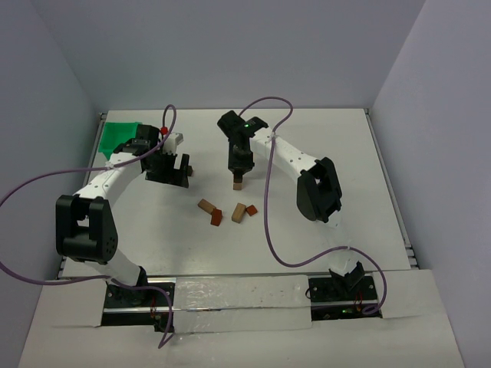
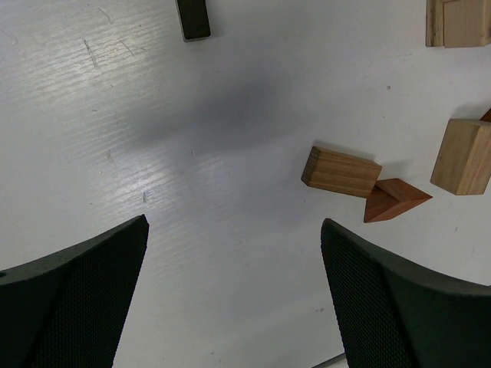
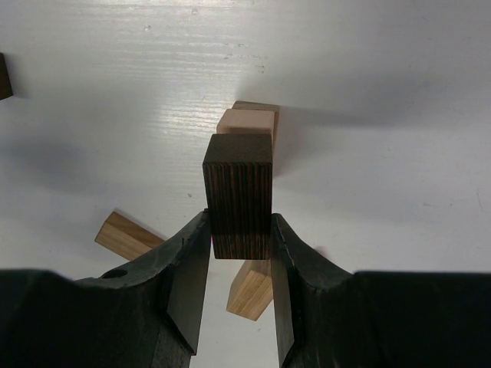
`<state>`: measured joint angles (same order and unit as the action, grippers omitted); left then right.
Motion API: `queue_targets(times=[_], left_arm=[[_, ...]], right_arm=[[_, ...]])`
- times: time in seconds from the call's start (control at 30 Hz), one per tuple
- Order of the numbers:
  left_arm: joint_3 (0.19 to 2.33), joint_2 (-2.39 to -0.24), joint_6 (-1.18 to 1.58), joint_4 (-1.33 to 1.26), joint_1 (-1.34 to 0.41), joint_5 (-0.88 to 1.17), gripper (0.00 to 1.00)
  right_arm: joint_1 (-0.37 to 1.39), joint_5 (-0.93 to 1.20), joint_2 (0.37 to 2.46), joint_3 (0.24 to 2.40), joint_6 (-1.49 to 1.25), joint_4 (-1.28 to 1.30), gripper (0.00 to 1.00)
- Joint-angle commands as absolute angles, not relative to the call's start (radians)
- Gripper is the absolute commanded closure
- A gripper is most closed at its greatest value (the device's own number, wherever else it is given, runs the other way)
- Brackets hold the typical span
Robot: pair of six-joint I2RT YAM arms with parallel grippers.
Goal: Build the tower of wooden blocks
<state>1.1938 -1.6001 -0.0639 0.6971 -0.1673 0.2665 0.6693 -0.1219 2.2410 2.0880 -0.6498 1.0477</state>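
1. My right gripper (image 3: 238, 224) is pinching one dark brown block (image 3: 238, 192) upright, with both fingers pressed against its sides.
2. The wood block tower (image 3: 246, 123) stands on the white table (image 3: 383, 92) just past that block's far end. From the top camera, the right gripper hangs directly over the tower. I cannot tell whether the block and the tower touch.
3. I can count two layers in the tower: a pale one on top and a tan one under it.
4. My left gripper (image 2: 234, 295) is spread wide, low over the table, well to the tower's left.
5. Four loose blocks lie near the tower: two tan blocks (image 1: 206, 205) (image 1: 240, 211) and two reddish-brown blocks (image 1: 217, 218) (image 1: 252, 210).
6. A second dark block (image 1: 190, 173) lies just beside my left gripper.
7. One green bin (image 1: 119, 136) sits at the far left corner.
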Motion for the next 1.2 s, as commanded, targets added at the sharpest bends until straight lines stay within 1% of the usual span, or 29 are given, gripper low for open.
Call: queue_targets(times=[0.0, 0.13, 0.4, 0.67, 0.83, 1.0, 1.17], left_arm=[[1.238, -1.605, -0.057, 0.673, -0.163, 0.293, 0.01], [1.243, -1.606, -0.057, 0.675, -0.163, 0.299, 0.01], [1.224, -1.600, -0.059, 0.669, -0.162, 0.295, 0.01], [1.224, -1.601, -0.064, 0.666, -0.161, 0.290, 0.01], [1.224, -1.606, -0.062, 0.664, -0.160, 0.291, 0.01], [1.224, -1.610, -0.062, 0.664, -0.158, 0.292, 0.01], [1.227, -1.611, -0.064, 0.667, -0.155, 0.290, 0.01]], right_arm=[[0.664, -0.135, 2.206, 2.094, -0.658, 1.028, 0.98], [0.664, -0.135, 2.211, 2.095, -0.657, 1.028, 0.97], [0.661, -0.133, 2.218, 2.092, -0.654, 1.026, 0.91], [0.662, -0.125, 2.221, 2.083, -0.656, 1.025, 0.89], [0.663, -0.120, 2.224, 2.074, -0.658, 1.023, 0.86], [0.662, -0.112, 2.231, 2.082, -0.655, 1.023, 0.74], [0.661, -0.115, 2.238, 2.083, -0.657, 1.025, 0.70]])
